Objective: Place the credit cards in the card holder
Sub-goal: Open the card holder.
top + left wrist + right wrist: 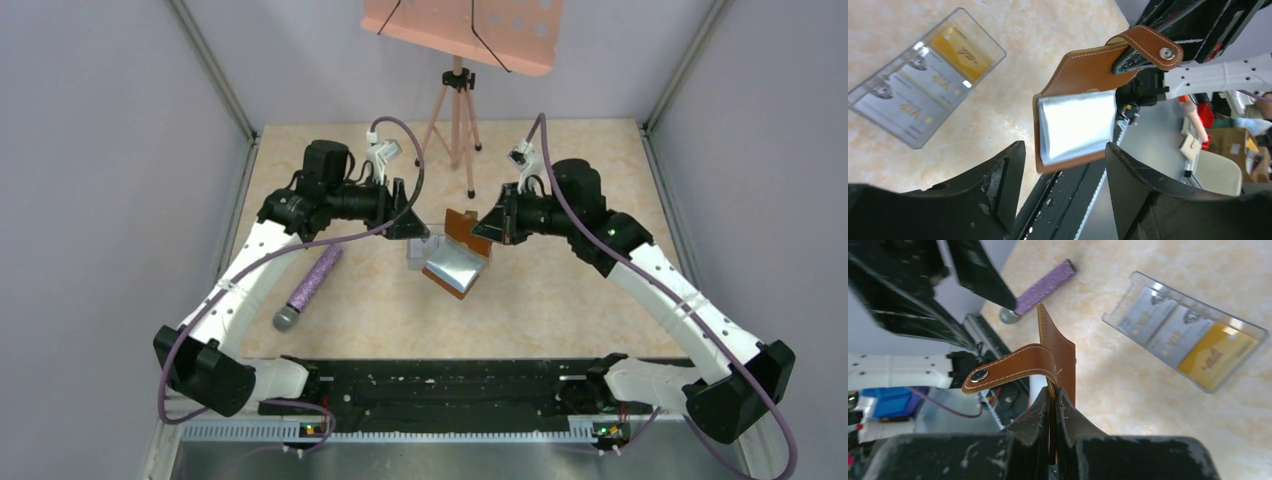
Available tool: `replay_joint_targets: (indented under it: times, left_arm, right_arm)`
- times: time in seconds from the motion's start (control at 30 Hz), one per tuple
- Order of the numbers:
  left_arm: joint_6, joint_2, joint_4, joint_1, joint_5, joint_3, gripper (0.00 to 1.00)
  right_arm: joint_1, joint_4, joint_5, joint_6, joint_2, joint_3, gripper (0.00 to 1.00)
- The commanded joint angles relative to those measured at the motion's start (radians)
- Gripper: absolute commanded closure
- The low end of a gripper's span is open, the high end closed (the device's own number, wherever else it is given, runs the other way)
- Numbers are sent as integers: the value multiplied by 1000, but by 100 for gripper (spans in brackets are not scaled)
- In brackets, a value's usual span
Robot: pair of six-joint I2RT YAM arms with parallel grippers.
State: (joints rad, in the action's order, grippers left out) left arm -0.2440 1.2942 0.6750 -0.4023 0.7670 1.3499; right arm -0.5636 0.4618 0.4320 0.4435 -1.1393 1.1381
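right gripper pinches shut on a flap of the small brown leather folding card holder, held open in the air, clear pockets showing. left gripper stands wide open, holding nothing. pale and yellow plastic credit cards lie in a clear plastic box nearby.

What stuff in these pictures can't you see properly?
1. Clear plastic three-compartment box: top view, mostly hidden behind the left gripper and brown leather card holder.
2. Small print on the pale and orange-yellow credit cards: wrist views, too small.
3. Card holder's clear inner pockets: right wrist view, edge-on above the shut right gripper.
4. Left gripper's fingers: left wrist view, cut off by the bottom edge.
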Motion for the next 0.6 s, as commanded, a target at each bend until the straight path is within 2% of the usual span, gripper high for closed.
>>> replay_joint_targets:
  times: [0.0,0.1,0.4,0.5,0.57]
  left_arm:
    - [-64,14,-175,3,214,-51,32]
    - [-76,31,-202,3,271,-63,24]
    - [-66,33,-243,2,324,-112,21]
    - [-110,18,-307,1,371,-143,26]
    - [-118,12,-316,1,393,-153,33]
  right_arm:
    - [23,-147,248,96,20,-7,100]
    - [24,-216,326,153,2,-14,100]
    - [24,-415,411,306,-28,-39,100]
    - [24,-429,405,328,-43,-40,100]
    - [24,-428,393,340,-53,-36,100]
